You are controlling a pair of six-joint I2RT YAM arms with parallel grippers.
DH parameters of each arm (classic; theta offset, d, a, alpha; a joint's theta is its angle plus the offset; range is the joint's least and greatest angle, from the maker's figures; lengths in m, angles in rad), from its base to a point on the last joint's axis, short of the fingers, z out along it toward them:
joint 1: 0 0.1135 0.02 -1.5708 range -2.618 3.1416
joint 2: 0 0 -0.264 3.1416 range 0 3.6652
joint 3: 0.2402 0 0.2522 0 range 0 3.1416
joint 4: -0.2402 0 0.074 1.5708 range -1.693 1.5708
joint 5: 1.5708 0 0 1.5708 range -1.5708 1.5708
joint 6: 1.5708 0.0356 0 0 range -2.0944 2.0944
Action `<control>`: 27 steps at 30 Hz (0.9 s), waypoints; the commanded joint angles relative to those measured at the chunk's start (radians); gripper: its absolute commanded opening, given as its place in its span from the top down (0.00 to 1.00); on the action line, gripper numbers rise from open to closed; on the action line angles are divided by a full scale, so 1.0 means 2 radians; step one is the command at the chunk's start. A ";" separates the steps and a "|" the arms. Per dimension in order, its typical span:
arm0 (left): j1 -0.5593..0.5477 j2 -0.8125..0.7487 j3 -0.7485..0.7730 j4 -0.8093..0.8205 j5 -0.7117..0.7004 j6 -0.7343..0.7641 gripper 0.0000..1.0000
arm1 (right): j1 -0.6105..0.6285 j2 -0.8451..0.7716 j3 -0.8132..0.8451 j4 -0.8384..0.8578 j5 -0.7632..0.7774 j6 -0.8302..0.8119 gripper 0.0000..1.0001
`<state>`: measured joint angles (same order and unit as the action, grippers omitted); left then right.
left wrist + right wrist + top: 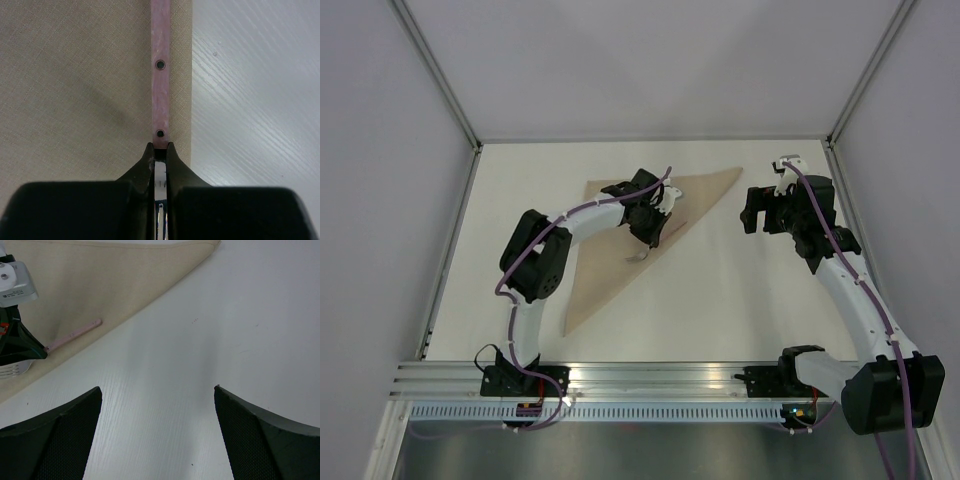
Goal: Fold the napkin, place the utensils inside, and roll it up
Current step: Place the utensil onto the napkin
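Note:
The beige napkin (610, 270) lies folded into a triangle on the white table. My left gripper (655, 230) is over its long right edge, shut on a utensil. In the left wrist view the utensil's pink riveted handle (160, 75) sticks out past the fingertips (160, 146) over the napkin (75, 75), close to the cloth's edge. Its silvery end (639, 256) shows below the gripper in the top view. My right gripper (750, 213) is open and empty over bare table, right of the napkin's corner. No other utensil is in view.
The right wrist view shows my open right gripper (157, 390) above the white tabletop, with the napkin (100, 280), the pink handle (75, 334) and the left gripper (15, 342) at its upper left. Grey walls enclose the table on three sides.

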<state>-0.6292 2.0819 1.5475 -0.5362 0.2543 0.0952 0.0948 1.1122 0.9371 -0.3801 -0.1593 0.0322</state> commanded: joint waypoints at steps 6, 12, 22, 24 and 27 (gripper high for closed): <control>-0.004 0.007 0.015 0.030 -0.013 -0.035 0.98 | 0.002 0.004 -0.001 0.006 0.009 0.001 0.02; -0.007 0.011 0.019 0.035 -0.013 -0.038 0.98 | 0.002 0.002 -0.001 0.006 0.010 0.001 0.02; -0.011 0.024 0.023 0.035 -0.007 -0.040 0.98 | 0.002 0.006 -0.001 0.005 0.009 0.000 0.02; -0.012 0.025 0.020 0.035 -0.005 -0.039 0.98 | 0.002 0.007 -0.001 0.004 0.008 0.000 0.02; -0.017 0.024 0.016 0.036 -0.014 -0.036 0.94 | 0.002 0.008 -0.001 0.004 0.008 -0.001 0.02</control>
<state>-0.6464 2.1281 1.5570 -0.4911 0.2367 0.0486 0.0948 1.1252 0.9371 -0.3782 -0.1593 0.0296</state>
